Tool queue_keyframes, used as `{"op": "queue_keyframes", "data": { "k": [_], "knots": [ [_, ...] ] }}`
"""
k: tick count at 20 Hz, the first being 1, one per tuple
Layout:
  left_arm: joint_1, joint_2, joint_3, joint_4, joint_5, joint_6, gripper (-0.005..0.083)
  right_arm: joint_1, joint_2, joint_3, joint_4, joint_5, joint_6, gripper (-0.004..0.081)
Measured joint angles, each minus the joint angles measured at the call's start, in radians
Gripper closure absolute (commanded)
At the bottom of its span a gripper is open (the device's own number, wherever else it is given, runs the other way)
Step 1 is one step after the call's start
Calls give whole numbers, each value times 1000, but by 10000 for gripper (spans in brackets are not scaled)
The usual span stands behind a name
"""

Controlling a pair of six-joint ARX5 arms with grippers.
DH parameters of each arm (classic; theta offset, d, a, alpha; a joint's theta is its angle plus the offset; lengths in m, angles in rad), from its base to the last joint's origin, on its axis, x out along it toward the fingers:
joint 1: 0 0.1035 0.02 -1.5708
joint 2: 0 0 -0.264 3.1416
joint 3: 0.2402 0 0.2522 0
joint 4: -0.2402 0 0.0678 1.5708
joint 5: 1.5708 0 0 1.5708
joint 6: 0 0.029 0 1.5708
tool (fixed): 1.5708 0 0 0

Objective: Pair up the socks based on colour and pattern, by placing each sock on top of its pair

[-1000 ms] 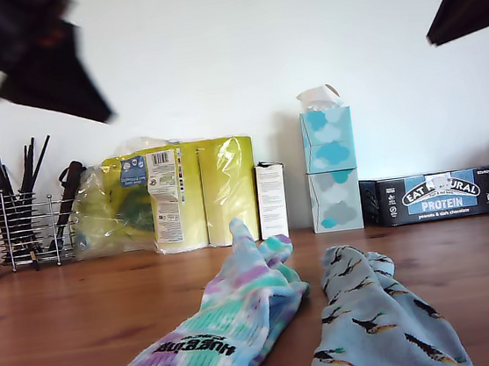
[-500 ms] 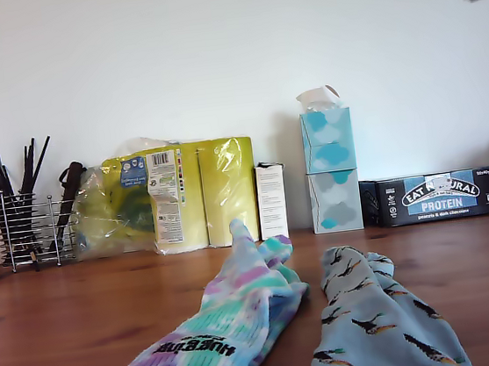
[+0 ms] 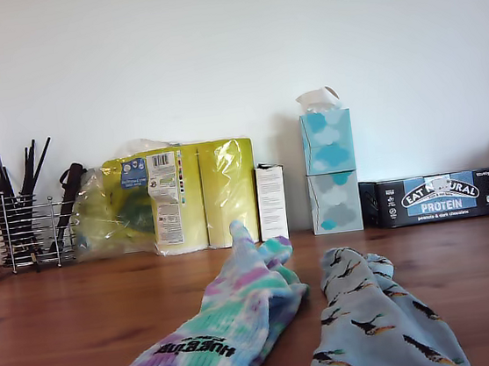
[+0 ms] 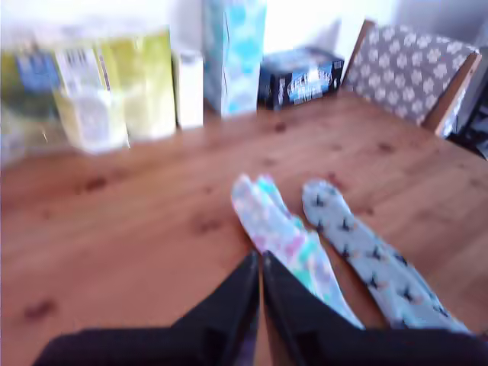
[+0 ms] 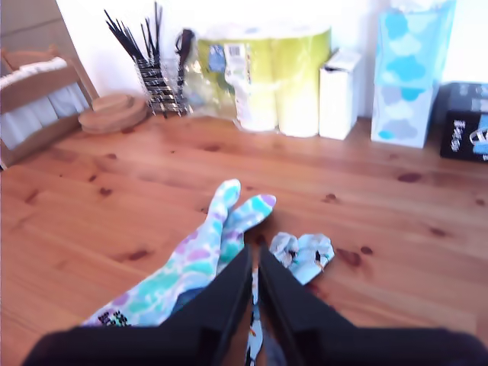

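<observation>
Two tie-dye socks (image 3: 217, 332) (image 4: 280, 235) (image 5: 200, 263) lie one on the other on the wooden table (image 3: 59, 337), their two toe ends side by side. Just to the exterior view's right lie two light blue bird socks (image 3: 376, 327) (image 4: 370, 263) (image 5: 303, 255), also stacked. My first gripper (image 4: 259, 263) is shut with nothing in it, hanging well above the near end of the tie-dye pair. My second gripper (image 5: 254, 255) is shut and empty too, above the gap between the two pairs. Neither arm shows in the exterior view.
Along the back wall stand a wire holder of black sticks (image 3: 24, 221), a yellow pack of paper rolls (image 3: 188, 194), a white carton (image 3: 271, 199), stacked tissue boxes (image 3: 331, 169) and a dark protein bar box (image 3: 429, 197). A patterned chair (image 4: 412, 65) stands at the table's side.
The dark arms at the exterior view's top corners have risen out of that picture. The socks have not moved.
</observation>
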Motion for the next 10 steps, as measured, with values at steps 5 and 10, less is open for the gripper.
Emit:
{"op": "queue_keyframes", "data": {
  "k": [5,10],
  "knots": [
    [-3,29,-1,-94,-1,-4,797,0,10,0,-48,0,0,783],
    [-3,30,-1,-100,-1,-4,797,0,13,0,-80,0,0,783]
  ]
}}
